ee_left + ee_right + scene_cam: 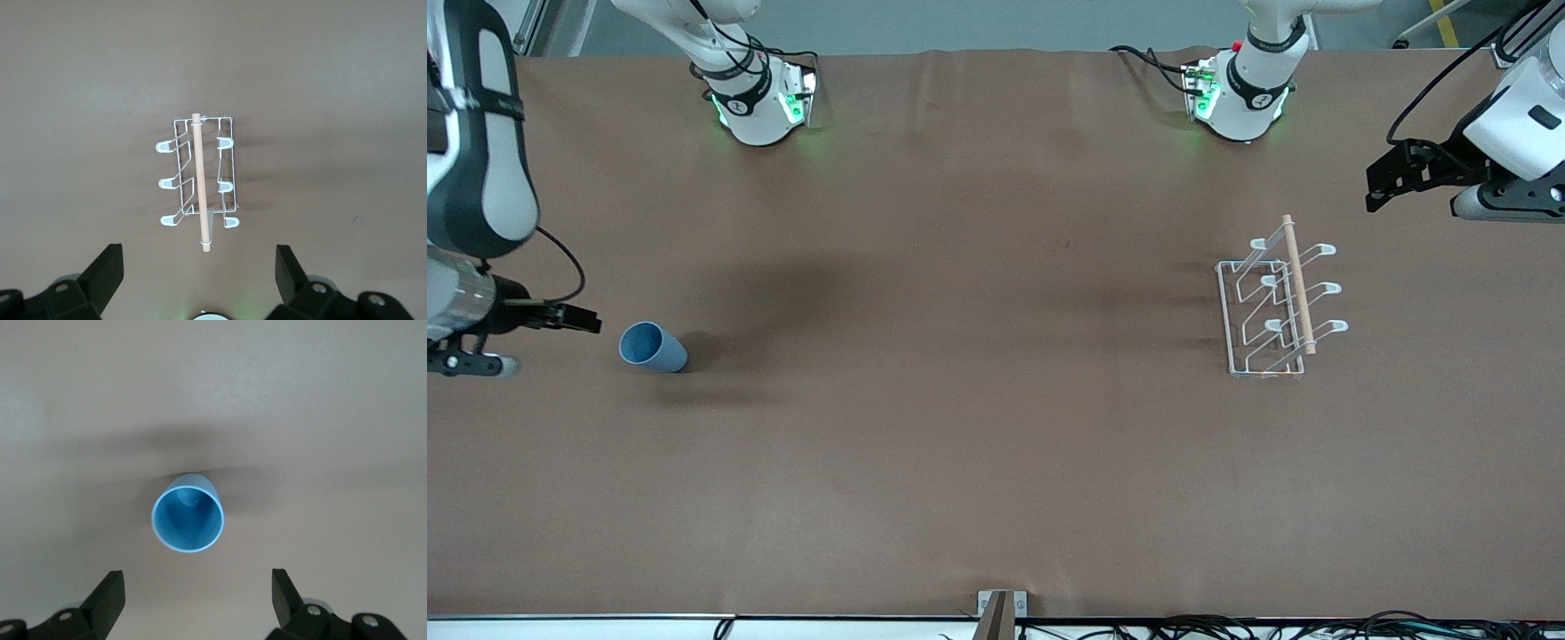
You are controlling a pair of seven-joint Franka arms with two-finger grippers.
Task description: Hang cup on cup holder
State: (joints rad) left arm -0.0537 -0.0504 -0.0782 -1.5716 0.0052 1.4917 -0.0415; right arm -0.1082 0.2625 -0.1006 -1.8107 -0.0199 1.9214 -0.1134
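Brown worktop [978, 427], wide and bare. At the right arm's end stands the cup [653, 347], mouth up, untouched. Right gripper [583, 320] hangs just beside it toward that edge, fingers spread, holding nothing — it's the nearer arm. Well apart, at the left arm's end, sits the rack [1279, 302]; left gripper [1383, 187] waits above that corner, released.

We've got a light blue cup [653, 347], brighter blue inside, on a plain brown surface [960, 400]. The cup holder [1279, 302] is white wire with a pale wooden rod [1298, 284]. Both claws look black on white arms.
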